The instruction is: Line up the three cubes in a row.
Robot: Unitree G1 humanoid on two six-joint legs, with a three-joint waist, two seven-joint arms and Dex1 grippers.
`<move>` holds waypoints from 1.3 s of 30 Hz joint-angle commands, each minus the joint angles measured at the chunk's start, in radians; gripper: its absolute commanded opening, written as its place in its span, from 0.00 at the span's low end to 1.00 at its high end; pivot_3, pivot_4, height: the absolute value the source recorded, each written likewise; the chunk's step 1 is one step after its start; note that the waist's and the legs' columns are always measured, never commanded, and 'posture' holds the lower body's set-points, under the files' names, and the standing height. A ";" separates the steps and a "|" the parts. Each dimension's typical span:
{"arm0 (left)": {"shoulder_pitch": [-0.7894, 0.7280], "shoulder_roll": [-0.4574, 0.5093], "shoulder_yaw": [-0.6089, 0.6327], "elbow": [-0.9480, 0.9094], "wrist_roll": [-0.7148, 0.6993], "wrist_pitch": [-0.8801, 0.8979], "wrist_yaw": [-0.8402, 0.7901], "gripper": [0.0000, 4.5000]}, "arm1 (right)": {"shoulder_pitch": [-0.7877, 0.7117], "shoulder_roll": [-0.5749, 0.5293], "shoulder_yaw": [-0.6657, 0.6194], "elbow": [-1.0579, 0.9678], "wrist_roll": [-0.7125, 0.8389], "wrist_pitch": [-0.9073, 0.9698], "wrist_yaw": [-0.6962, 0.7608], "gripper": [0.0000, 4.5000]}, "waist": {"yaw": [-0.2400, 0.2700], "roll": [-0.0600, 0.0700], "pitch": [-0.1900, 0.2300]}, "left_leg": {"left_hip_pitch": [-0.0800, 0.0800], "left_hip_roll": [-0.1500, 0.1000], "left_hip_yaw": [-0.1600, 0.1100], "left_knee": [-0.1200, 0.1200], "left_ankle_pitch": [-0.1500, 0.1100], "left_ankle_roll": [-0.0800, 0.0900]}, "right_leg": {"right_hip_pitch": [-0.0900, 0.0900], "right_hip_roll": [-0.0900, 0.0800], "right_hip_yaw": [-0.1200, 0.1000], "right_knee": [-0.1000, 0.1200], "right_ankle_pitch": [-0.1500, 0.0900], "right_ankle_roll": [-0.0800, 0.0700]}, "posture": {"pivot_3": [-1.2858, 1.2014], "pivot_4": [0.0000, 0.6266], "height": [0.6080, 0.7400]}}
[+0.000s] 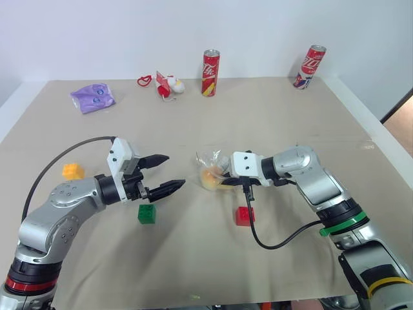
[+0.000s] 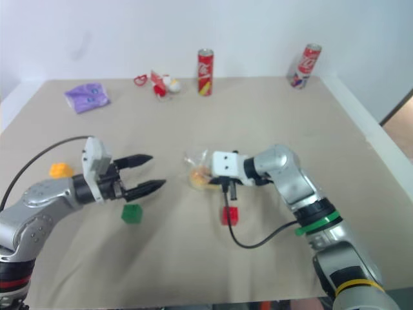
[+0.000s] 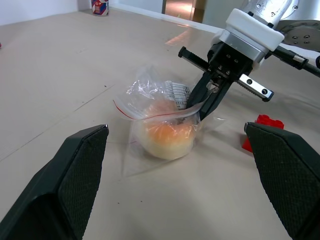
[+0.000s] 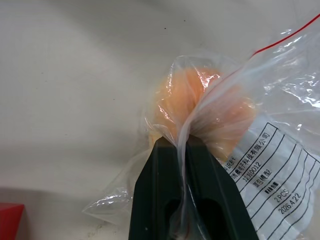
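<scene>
On the table [image 1: 271, 116], the green cube [image 1: 147, 214] and red cube [image 1: 244, 216] lie nearest, the green at about five o'clock of the left claw [image 1: 165, 173], whose fingers stand spread with nothing between them. The yellow cube [image 1: 72, 171] sits at nine o'clock of that claw. Mid-table, the right claw [image 4: 186, 150] is clenched on the snack bag [image 1: 211, 173]. Farthest stand two soda cans [image 1: 210, 73].
</scene>
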 commanded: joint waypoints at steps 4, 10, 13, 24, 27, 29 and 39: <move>-0.064 -0.021 -0.039 0.028 0.035 -0.038 -0.029 1.00 | -0.085 -0.045 -0.097 0.137 -0.004 0.003 -0.047 0.01 | 0.000 0.000 0.000 | 0.000 -0.001 0.000 0.001 0.000 0.000 | 0.001 0.000 0.000 0.000 0.001 0.001 | 0.52 0.24 1.00; -0.100 -0.047 -0.075 0.055 0.060 -0.050 -0.049 1.00 | -0.255 -0.174 -0.184 0.506 -0.079 -0.101 -0.214 0.01 | 0.002 0.000 0.000 | -0.003 -0.002 0.001 0.002 0.001 0.001 | -0.001 -0.002 0.001 -0.001 0.002 0.001 | 0.52 0.24 1.00; -0.111 -0.061 -0.091 0.066 0.073 -0.056 -0.061 1.00 | -0.318 -0.242 -0.169 0.727 -0.176 -0.183 -0.371 0.01 | 0.001 0.000 0.000 | -0.004 -0.002 0.001 0.000 0.001 0.001 | -0.002 -0.002 0.002 -0.001 0.001 0.000 | 0.52 0.24 1.00; -0.137 -0.088 -0.113 0.100 0.091 -0.062 -0.097 1.00 | -0.321 -0.256 -0.154 1.033 -0.308 -0.281 -0.673 0.37 | -0.028 0.001 0.001 | -0.003 -0.002 0.006 -0.002 0.000 0.003 | -0.004 -0.001 0.006 -0.001 0.000 0.000 | 0.52 0.24 1.00; -0.136 -0.094 -0.111 0.099 0.090 -0.056 -0.099 1.00 | -0.335 -0.235 -0.185 1.040 -0.286 -0.267 -0.727 0.59 | -0.034 0.001 0.001 | -0.001 -0.002 0.007 -0.002 0.000 0.002 | -0.004 -0.001 0.008 0.000 0.001 0.002 | 0.52 0.24 1.00; -0.134 -0.097 -0.110 0.095 0.086 -0.050 -0.099 1.00 | -0.346 -0.223 -0.204 1.040 -0.274 -0.261 -0.744 0.75 | -0.034 0.001 0.001 | 0.000 -0.002 0.008 -0.002 0.000 0.002 | -0.002 -0.001 0.009 0.000 0.002 0.002 | 0.52 0.24 1.00; -0.110 -0.093 -0.098 0.056 0.058 -0.028 -0.100 1.00 | -0.451 -0.168 -0.444 1.031 -0.071 -0.215 -0.859 0.98 | -0.034 0.001 0.001 | 0.001 -0.003 0.010 -0.001 0.001 0.003 | -0.002 -0.001 0.011 -0.001 0.003 0.004 | 0.52 0.24 1.00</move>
